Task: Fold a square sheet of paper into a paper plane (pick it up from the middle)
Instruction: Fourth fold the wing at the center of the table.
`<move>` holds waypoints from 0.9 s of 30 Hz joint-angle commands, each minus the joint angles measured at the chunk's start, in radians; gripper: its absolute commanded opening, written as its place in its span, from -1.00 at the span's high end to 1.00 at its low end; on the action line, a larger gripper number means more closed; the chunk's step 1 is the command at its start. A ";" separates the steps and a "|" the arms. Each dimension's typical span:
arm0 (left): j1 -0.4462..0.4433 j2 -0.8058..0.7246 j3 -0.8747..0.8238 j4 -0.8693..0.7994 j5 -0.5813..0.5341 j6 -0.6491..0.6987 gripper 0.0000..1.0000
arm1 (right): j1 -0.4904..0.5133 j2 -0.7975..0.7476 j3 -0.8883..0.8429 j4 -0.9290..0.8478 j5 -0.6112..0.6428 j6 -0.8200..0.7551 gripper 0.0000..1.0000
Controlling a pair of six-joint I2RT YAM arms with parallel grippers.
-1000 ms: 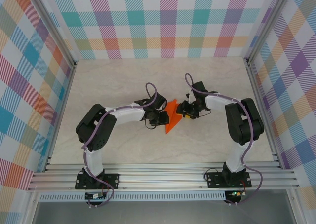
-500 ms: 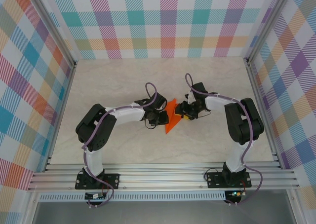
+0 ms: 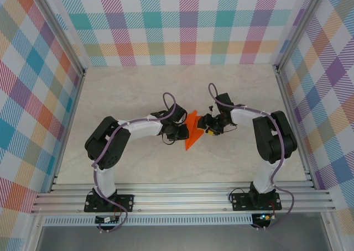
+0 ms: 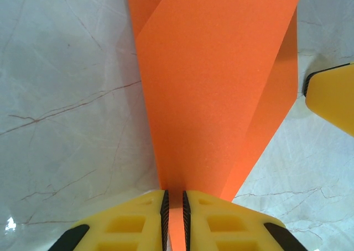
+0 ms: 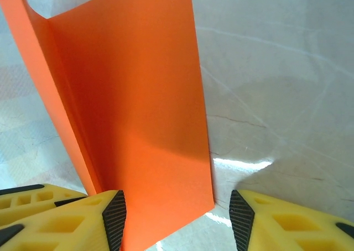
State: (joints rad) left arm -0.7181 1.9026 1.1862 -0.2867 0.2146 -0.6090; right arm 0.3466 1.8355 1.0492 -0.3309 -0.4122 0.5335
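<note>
The orange sheet of paper [image 3: 191, 132] is folded into a narrow pointed shape at the table's middle, its tip toward the near side. My left gripper [image 3: 181, 132] is at its left side. In the left wrist view its yellow jaws [image 4: 175, 207] are slightly open around the paper's [image 4: 215, 85] thin folded edge. My right gripper [image 3: 207, 127] sits just right of the paper. In the right wrist view its jaws [image 5: 177, 215] stand open over a flat part of the paper [image 5: 133, 107], which lies close to the left pad [image 5: 115, 215] and apart from the right one.
The pale marble table [image 3: 138, 90] is fenced by aluminium rails [image 3: 182, 195] at the near edge and checked walls [image 3: 182, 24] on three sides. The right gripper's yellow finger [image 4: 332, 102] shows at the right edge of the left wrist view.
The right gripper's jaws have widened and let go of the paper flap, and its wrist has stayed in place. The left gripper stays slightly open and has not moved.
</note>
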 commanded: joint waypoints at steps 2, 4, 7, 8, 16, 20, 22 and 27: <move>0.007 0.003 0.011 -0.029 -0.013 0.015 0.65 | -0.004 0.016 -0.016 0.031 -0.060 0.026 -0.11; 0.007 0.006 0.015 -0.030 -0.012 0.015 0.65 | -0.003 0.022 -0.021 0.052 -0.086 0.039 -0.11; 0.008 0.009 0.015 -0.029 -0.011 0.013 0.65 | -0.003 0.028 -0.020 0.060 -0.105 0.048 -0.10; 0.006 0.010 0.015 -0.029 -0.010 0.014 0.65 | -0.003 0.032 -0.020 0.063 -0.111 0.049 -0.10; 0.008 0.007 0.009 -0.021 -0.008 0.006 0.65 | -0.003 0.011 -0.030 0.074 -0.124 0.056 -0.08; 0.008 -0.006 0.011 -0.036 -0.021 0.011 0.64 | -0.003 -0.043 -0.031 0.021 -0.031 0.037 -0.09; 0.009 -0.023 0.010 -0.032 -0.009 0.019 0.61 | -0.004 -0.070 -0.035 0.003 0.010 0.030 -0.10; 0.012 -0.089 0.007 -0.028 -0.005 0.021 0.52 | -0.013 -0.133 -0.053 0.003 0.035 0.036 -0.18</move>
State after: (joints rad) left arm -0.7174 1.8835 1.1862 -0.2955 0.2150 -0.6056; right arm 0.3405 1.7462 1.0103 -0.3099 -0.4099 0.5835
